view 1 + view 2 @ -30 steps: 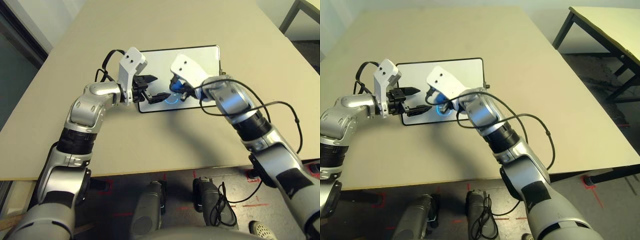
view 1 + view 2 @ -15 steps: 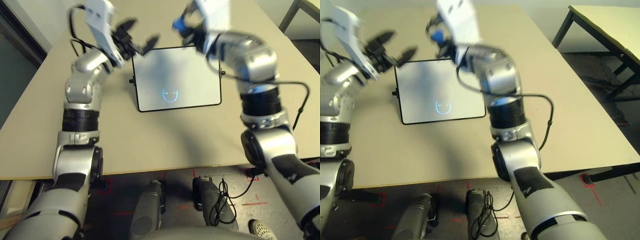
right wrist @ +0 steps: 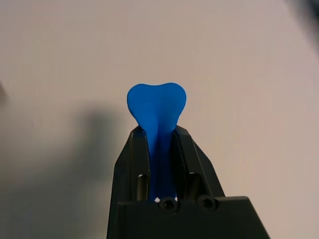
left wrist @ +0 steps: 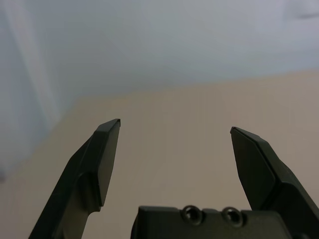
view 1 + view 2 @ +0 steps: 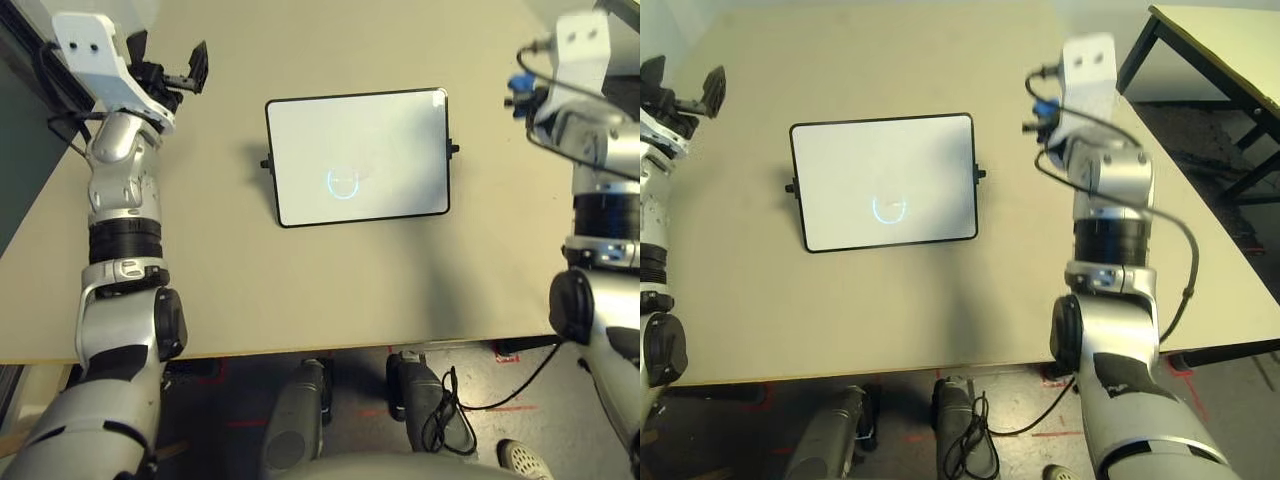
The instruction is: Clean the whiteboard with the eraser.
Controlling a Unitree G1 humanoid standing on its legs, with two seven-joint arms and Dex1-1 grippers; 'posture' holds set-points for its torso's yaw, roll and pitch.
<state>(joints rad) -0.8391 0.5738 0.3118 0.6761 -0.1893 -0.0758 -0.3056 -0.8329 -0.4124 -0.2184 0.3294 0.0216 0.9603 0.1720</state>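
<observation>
Watching grip slip and board creep if wiping resumes

Eraser (image 3: 157, 102) is clamped in the right claw (image 3: 159, 130), raised at the right, well apart from the whiteboard (image 5: 380, 145). Left claw (image 4: 175, 124) is empty, fingers wide apart, out past the board's left end.

Risks, my read:
- Eraser twist or slip: the fingers pinch only its narrow waist, so drag at the exposed lobe could lever it round.
- Board creep: neither claw braces it on the surface (image 5: 350, 295). A hard sideways stroke could slide or swivel it.
- Tip contact: too low or tilted an approach puts hard black tips on the board instead of eraser.
- Snag: slack cable (image 5: 1187, 240) on the right arm could catch a side knob (image 5: 981, 174) on a low pass.
- Missed spots: blue arc (image 5: 343, 192) near the near edge may be glare or ink, can't tell. Chasing glare wastes strokes; ignoring ink leaves residue.

Orientation: board lies with its long axis left to right, skewed slightly, right end a touch farther. Knobs at the left and right ends. Eraser's visible lobe points out past the fingertips, narrow waist running back between them. Can't settle its true long axis from here.
</observation>
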